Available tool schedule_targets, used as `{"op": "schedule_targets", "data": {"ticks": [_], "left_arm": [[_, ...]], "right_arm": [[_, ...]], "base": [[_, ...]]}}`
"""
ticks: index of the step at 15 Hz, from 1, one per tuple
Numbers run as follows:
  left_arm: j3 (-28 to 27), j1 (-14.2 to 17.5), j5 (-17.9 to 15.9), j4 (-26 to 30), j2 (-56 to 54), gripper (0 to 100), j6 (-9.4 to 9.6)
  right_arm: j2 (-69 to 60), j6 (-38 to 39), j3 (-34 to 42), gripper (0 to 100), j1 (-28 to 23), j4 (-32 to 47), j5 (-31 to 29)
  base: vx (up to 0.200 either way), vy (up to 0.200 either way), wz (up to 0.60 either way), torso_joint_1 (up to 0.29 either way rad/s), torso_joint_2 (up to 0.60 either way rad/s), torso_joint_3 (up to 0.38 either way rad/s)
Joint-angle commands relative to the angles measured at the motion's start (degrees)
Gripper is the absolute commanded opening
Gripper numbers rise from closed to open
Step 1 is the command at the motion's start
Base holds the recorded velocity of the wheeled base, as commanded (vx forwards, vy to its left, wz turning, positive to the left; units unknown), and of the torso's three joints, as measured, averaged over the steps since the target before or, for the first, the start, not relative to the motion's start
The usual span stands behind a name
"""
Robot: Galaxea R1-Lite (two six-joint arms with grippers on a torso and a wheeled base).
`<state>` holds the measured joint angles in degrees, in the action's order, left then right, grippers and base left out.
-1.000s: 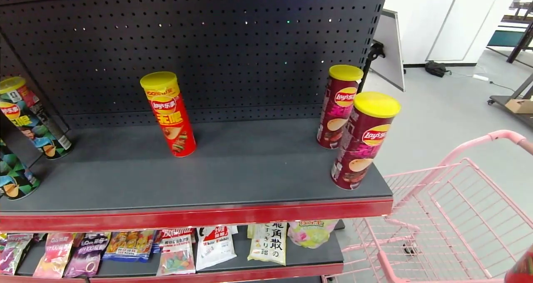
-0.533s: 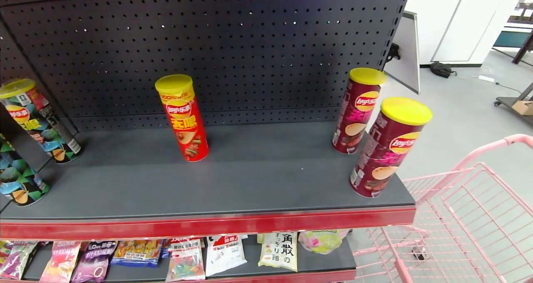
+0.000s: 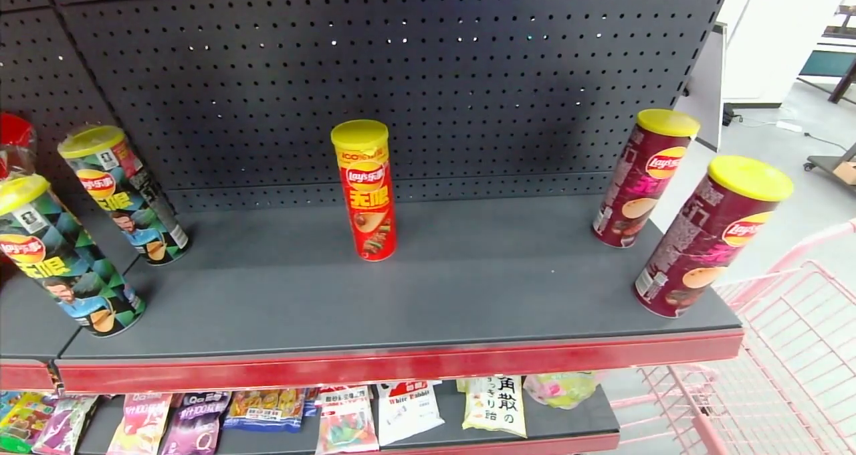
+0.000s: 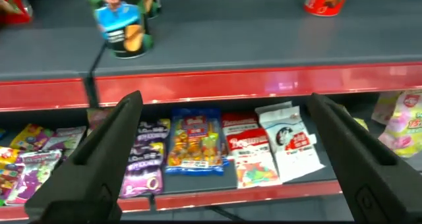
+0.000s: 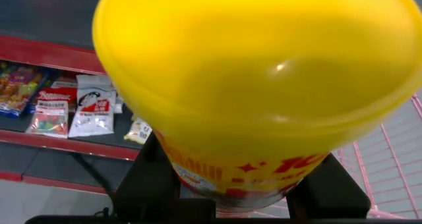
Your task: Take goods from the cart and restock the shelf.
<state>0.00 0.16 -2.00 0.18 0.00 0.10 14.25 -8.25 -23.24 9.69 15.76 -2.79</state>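
The shelf (image 3: 468, 288) offers two wide bare stretches: one between the red can (image 3: 364, 194) and the rear maroon can (image 3: 645, 177), one between the red can and the rear green can (image 3: 124, 197). The front maroon can (image 3: 712, 241) and the front green can (image 3: 63, 261) stand near the front corners. Between them the front edge is open. The pegboard (image 3: 401, 73) closes the back.

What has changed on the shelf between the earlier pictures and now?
Only the robot moved left; the whole picture shifted right. The red cylindrical chip can with yellow lid, two maroon cans and green patterned cans stayed where they stood on the dark shelf.
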Motion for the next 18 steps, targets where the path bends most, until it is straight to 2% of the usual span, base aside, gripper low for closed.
{"op": "schedule_targets", "data": {"ticks": [1,4,9,12,16,17,18], "left_arm": [[0.00,0.02,-0.02,-0.01,0.00,100,-0.01],[0.00,0.02,-0.02,-0.01,0.00,100,-0.01],[0.00,0.02,-0.02,-0.01,0.00,100,-0.01],[0.00,0.02,-0.02,-0.01,0.00,100,-0.01],[0.00,-0.07,-0.02,-0.01,0.00,100,-0.01],[0.00,-0.07,-0.02,-0.01,0.00,100,-0.10],[0.00,-0.07,-0.02,-0.01,0.00,100,-0.01]], "right_arm": [[-1.51,-0.01,0.30,0,0.15,0.06,0.24],[-1.51,0.08,0.47,0,1.29,0.06,3.14],[-1.42,0.08,0.47,0,1.29,-0.03,3.32],[-0.80,0.08,0.30,0,1.47,-0.12,3.58],[3.77,0.08,-1.64,0,2.61,-1.44,7.01],[7.81,0.08,-1.90,0,2.88,-6.01,9.91],[8.78,0.08,-2.08,0,2.96,-6.97,11.05]], "base": [[0.000,0.200,0.00,0.002,-0.01,0.002],[0.000,0.200,0.00,0.002,0.00,0.001],[0.000,0.000,0.00,0.000,0.00,0.000],[0.200,0.000,0.00,-0.001,0.00,0.006],[0.000,0.000,0.00,0.000,0.00,0.000],[0.000,0.000,0.00,0.000,0.00,0.000],[0.000,0.000,0.00,0.000,0.00,0.000]]}}
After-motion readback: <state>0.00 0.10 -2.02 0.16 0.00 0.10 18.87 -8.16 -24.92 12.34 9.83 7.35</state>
